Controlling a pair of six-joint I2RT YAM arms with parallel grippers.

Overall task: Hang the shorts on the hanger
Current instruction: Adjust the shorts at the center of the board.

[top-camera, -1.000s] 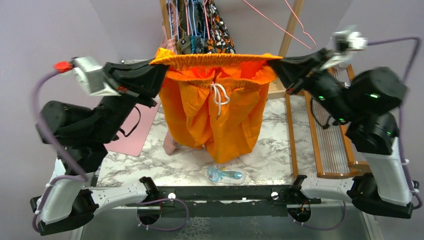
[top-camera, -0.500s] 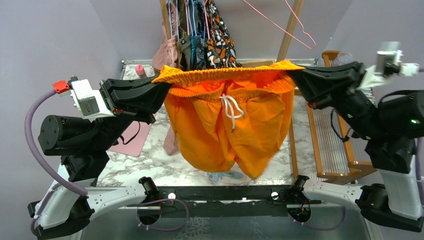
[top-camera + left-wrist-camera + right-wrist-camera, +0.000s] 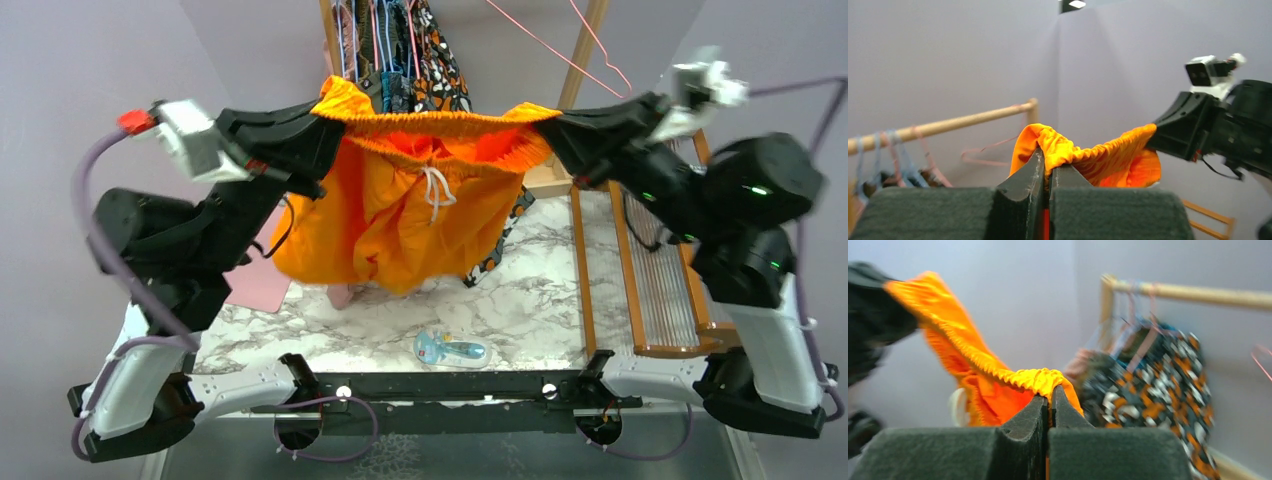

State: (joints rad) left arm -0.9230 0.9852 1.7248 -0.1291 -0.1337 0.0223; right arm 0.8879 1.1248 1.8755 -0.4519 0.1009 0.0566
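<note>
Top view: white-grey marble counter (image 3: 530,300) fills the lower middle of the frame, with plain lavender walls (image 3: 90,60) on both sides and behind. A wooden rail (image 3: 948,124) crosses the top centre, crowded with hung clothes on blue and pink wires, including an orange-black-white patterned garment (image 3: 440,75). The pink wire hanger (image 3: 545,46) hangs bare at upper right of centre, beside a wooden post and apart from the shorts.

The shorts (image 3: 410,210), bright orange, are in mid-air at frame centre, above the counter and in front of the hung clothes. The waistband is stretched left to right between the two arms. The white drawstring dangles at the middle and the legs hang loose, bunched toward the left.

The left end effector (image 3: 1049,162) is clenched on the waistband's left end, with fabric pinched between the dark pads. The right end effector (image 3: 1050,399) is clenched on the waistband's right end in the same way. The right wrist view is blurred.

On the counter:
- A pink mat (image 3: 255,285) lies at the left edge, partly under the left arm.
- A slatted wooden rack (image 3: 650,290) lies along the right side.
- A small teal item (image 3: 450,349) sits near the bottom centre, below the shorts' hem.
</note>
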